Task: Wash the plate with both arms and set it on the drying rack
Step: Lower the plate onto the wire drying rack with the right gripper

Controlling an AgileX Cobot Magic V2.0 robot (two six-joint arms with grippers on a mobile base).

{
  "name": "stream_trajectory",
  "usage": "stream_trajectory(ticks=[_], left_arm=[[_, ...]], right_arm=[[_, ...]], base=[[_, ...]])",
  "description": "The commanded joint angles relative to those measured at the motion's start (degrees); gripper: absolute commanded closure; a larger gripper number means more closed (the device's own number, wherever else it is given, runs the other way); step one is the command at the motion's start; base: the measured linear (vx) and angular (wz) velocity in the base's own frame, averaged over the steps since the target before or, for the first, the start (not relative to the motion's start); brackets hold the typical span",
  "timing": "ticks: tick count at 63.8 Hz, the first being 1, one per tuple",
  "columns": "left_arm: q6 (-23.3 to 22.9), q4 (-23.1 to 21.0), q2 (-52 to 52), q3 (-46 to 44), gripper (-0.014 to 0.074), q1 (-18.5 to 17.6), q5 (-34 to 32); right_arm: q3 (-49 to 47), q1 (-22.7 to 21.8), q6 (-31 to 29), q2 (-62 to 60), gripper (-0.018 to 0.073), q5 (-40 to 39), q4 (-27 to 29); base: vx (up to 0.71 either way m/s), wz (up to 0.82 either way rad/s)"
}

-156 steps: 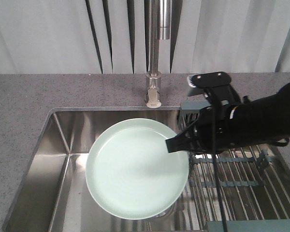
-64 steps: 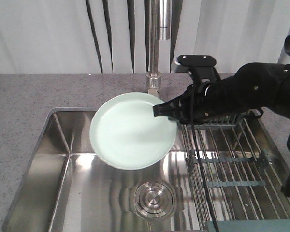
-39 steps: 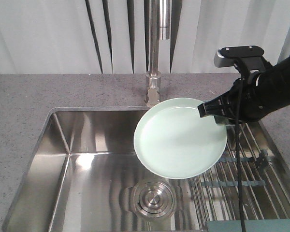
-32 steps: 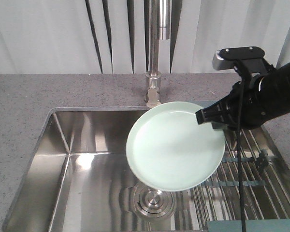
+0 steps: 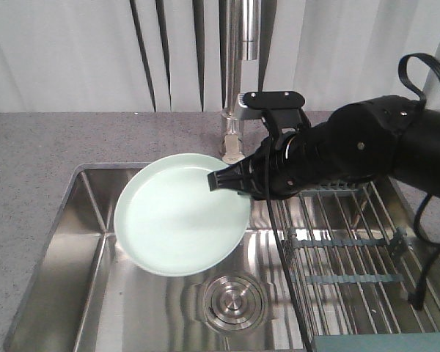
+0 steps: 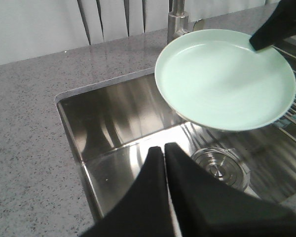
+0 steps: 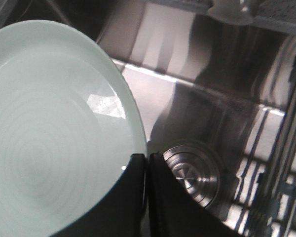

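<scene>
One black right gripper (image 5: 226, 180) pinches the far-right rim of the round pale mint-green plate (image 5: 177, 220), held over the steel sink (image 5: 66, 257), left of the wire drying rack (image 5: 352, 253); the black left gripper (image 6: 165, 154) is closed and empty. The plate looks rigid, smooth, likely slippery and breakable, so grip the rim firmly.

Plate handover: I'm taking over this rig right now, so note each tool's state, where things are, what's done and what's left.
Right tool: shut on the plate rim, holding it tilted above the sink.
Left tool: shut, empty.
Drying rack: across the sink's right side, plate not on it.
Done: plate gripped and lifted.
Left: set it on the rack. Whether it was washed, cannot tell.
</scene>
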Motion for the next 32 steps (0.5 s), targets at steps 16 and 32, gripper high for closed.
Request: stream_trajectory(ticks=[16, 32], left_arm=[[-0.08, -2.03, 0.43, -1.41, 0.0603, -0.29, -3.14], [-0.08, -2.03, 0.43, -1.41, 0.0603, -0.29, -3.14]], right_arm=[[-5.67, -14.30, 0.29, -7.31, 0.0561, 8.91, -12.89], [-5.67, -25.14, -2.14, -14.15, 0.0561, 17.11, -24.11]], base=[[0.00, 0.00], [0.00, 0.00]])
